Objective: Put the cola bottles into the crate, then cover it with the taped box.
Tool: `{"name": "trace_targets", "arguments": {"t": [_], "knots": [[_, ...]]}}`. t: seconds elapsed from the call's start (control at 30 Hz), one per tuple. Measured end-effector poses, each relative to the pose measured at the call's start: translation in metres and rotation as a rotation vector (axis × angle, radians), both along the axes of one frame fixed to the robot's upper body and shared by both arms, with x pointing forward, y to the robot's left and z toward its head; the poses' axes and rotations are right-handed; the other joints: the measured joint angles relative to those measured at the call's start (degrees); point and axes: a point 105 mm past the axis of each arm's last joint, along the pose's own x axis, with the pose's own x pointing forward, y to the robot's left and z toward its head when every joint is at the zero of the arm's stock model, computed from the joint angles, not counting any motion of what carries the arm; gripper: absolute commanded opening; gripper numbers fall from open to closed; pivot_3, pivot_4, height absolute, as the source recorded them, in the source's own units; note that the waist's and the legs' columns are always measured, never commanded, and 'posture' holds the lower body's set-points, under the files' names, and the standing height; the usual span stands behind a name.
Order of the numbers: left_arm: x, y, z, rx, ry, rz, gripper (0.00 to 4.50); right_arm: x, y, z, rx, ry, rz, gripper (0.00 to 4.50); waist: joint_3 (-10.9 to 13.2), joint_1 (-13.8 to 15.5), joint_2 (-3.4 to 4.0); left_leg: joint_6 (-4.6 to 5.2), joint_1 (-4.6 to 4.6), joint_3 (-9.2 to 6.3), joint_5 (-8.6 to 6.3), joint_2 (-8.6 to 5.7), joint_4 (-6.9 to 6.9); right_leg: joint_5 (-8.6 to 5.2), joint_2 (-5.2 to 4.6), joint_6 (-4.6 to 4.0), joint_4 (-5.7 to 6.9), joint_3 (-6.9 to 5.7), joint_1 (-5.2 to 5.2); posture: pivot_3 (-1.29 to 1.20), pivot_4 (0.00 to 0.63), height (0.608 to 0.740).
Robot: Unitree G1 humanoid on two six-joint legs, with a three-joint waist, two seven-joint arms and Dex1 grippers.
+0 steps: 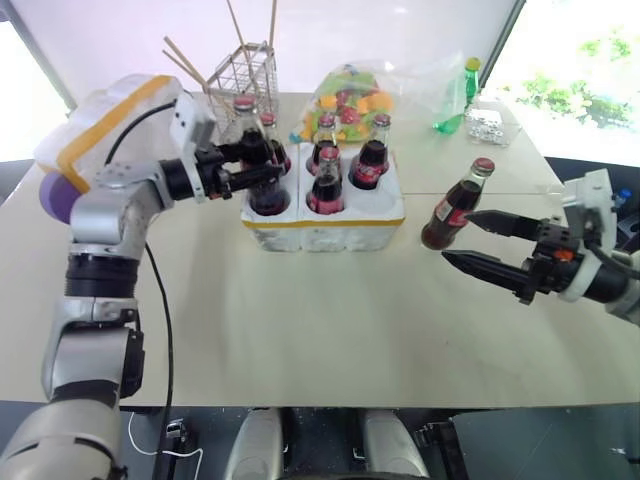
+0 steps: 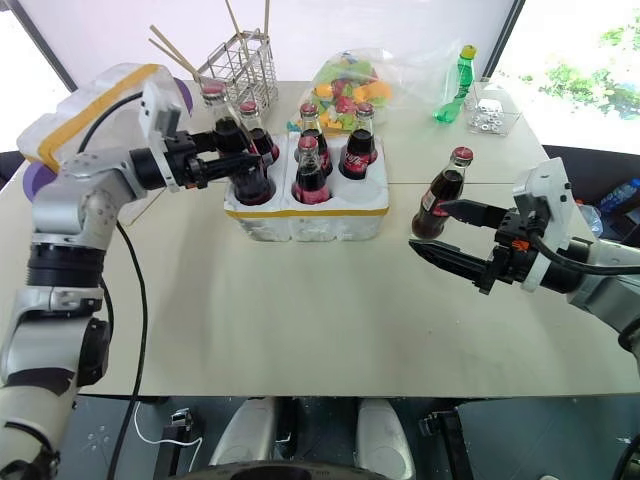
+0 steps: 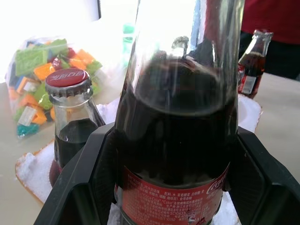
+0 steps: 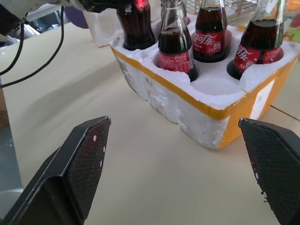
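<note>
Crate [image 1: 330, 225]: five bottles [image 1: 328, 183]; one outside [image 1: 456, 205].

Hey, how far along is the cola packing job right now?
Four cola bottles sit in the crate. The left gripper holds a fifth bottle at the crate's left end. The sixth bottle stands on the table by the open right gripper. Left: seat both, then cover with the taped box.
</note>
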Motion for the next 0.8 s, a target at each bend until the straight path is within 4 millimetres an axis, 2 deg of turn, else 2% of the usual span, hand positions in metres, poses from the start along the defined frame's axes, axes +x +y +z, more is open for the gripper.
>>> {"name": "trace_targets", "arguments": {"t": [0.07,0.13,0.27,0.33,0.4,0.57,0.63,0.7,0.8], "knots": [[0.001,-0.009,-0.02,0.025,0.014,0.014,2.58,0.006,0.0,-0.003,-0.015,-0.007,-0.022,4.5,0.0,0.09,0.0,0.01,-0.01,0.0,0.0,0.0,0.02,0.0,0.0,0.0,0.02,0.0,0.0,0.0,0.15,0.74],[0.003,-0.012,-0.032,0.032,0.013,0.056,2.58,0.012,0.0,-0.005,-0.024,-0.01,-0.037,4.5,0.0,0.11,0.0,0.01,-0.01,0.0,0.0,0.0,0.02,0.01,-0.01,0.01,0.02,0.01,-0.01,0.0,0.15,0.74],[0.006,-0.014,-0.04,0.021,-0.009,0.124,2.58,0.019,0.003,-0.005,-0.022,-0.015,-0.041,4.5,-0.03,0.36,0.05,0.02,0.03,0.0,0.01,-0.02,0.03,0.01,-0.05,0.02,0.02,0.0,0.06,0.0,0.15,0.74],[0.006,-0.014,-0.041,0.019,-0.013,0.14,3.66,0.02,0.005,-0.005,-0.029,-0.018,-0.037,4.5,-0.03,0.33,0.05,0.07,0.11,0.0,0.04,-0.03,0.03,0.04,-0.06,0.06,0.01,0.0,0.16,0.0,0.15,0.74],[0.005,-0.013,-0.04,0.014,-0.021,0.148,4.48,0.021,0.005,-0.008,-0.032,-0.012,-0.036,4.5,-0.03,0.15,0.05,0.08,0.25,0.01,0.05,-0.04,0.03,0.05,-0.09,0.07,0.01,0.0,0.29,0.0,0.15,0.74],[-0.002,-0.007,-0.04,-0.024,0.008,0.162,4.48,0.028,0.002,-0.019,-0.053,0.011,-0.086,4.5,-0.03,0.01,0.05,0.09,0.36,0.01,0.05,-0.02,0.02,0.05,-0.11,0.06,0.04,0.01,0.35,0.0,0.15,0.74],[-0.009,0.001,-0.032,-0.074,0.037,0.162,4.48,0.033,-0.004,-0.026,-0.049,0.026,-0.136,4.5,-0.02,-0.1,0.03,0.09,0.33,0.01,0.05,-0.01,0.01,0.05,-0.11,0.05,0.04,0.01,0.31,0.0,0.15,0.74],[-0.018,0.014,-0.015,-0.127,0.05,0.161,4.48,0.037,-0.01,-0.034,-0.037,0.05,-0.182,4.5,-0.02,-0.2,0.03,0.08,0.22,0.01,0.06,0.0,0.01,0.05,-0.1,0.05,0.05,0.01,0.2,0.0,0.15,0.74],[-0.054,0.029,0.025,-0.192,0.038,0.051,4.48,0.043,-0.022,-0.047,-0.005,0.083,-0.287,4.5,-0.02,-0.47,0.04,0.07,0.16,0.01,0.06,0.01,-0.02,0.05,-0.11,0.05,0.0,0.01,0.15,0.0,0.15,0.74]]}}
